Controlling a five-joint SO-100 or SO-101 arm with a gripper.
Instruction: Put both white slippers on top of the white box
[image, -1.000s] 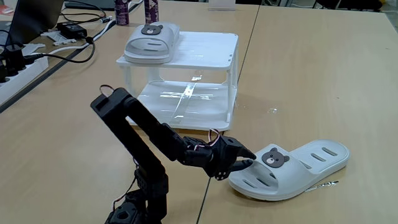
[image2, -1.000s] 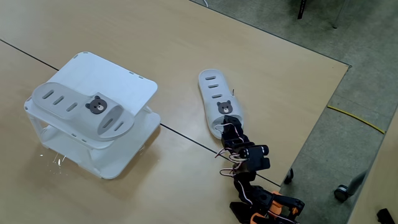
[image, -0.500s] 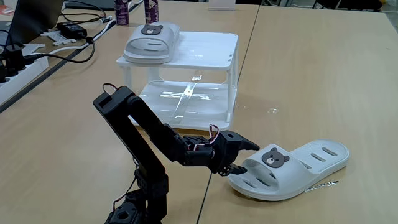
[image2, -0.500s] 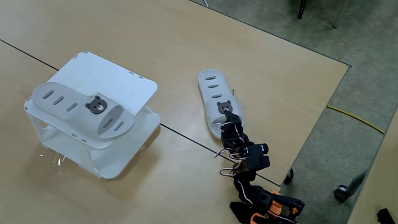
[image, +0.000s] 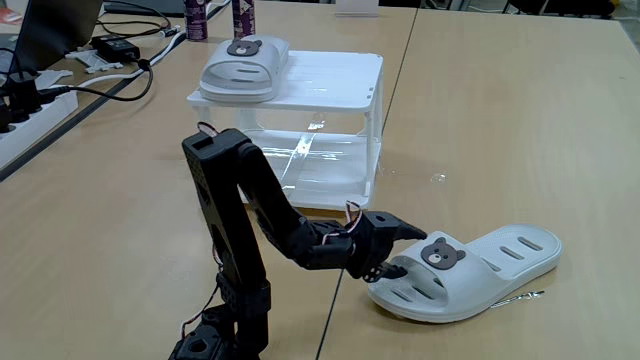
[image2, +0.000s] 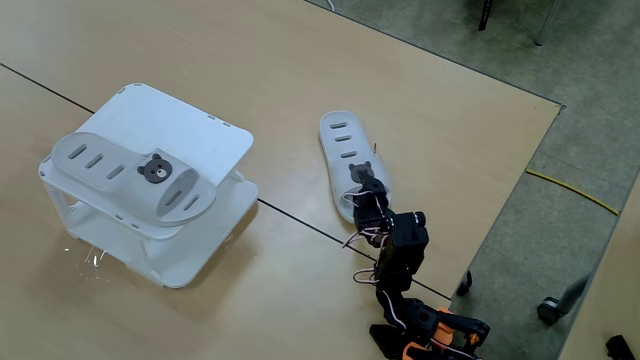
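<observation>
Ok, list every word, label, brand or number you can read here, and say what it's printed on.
No text can be read.
Slipper on the white box: a bear-face badge, a picture, no lettering.
Slipper on the table: the same bear badge, no lettering.
Two purple bottles at the table's far edge: labels too small and cropped to read.

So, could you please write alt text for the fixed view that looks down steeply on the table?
A black robot arm reaches its jaws to the toe strap of a white slipper lying on a wooden table. The other slipper already rests atop a white box at left.
</observation>
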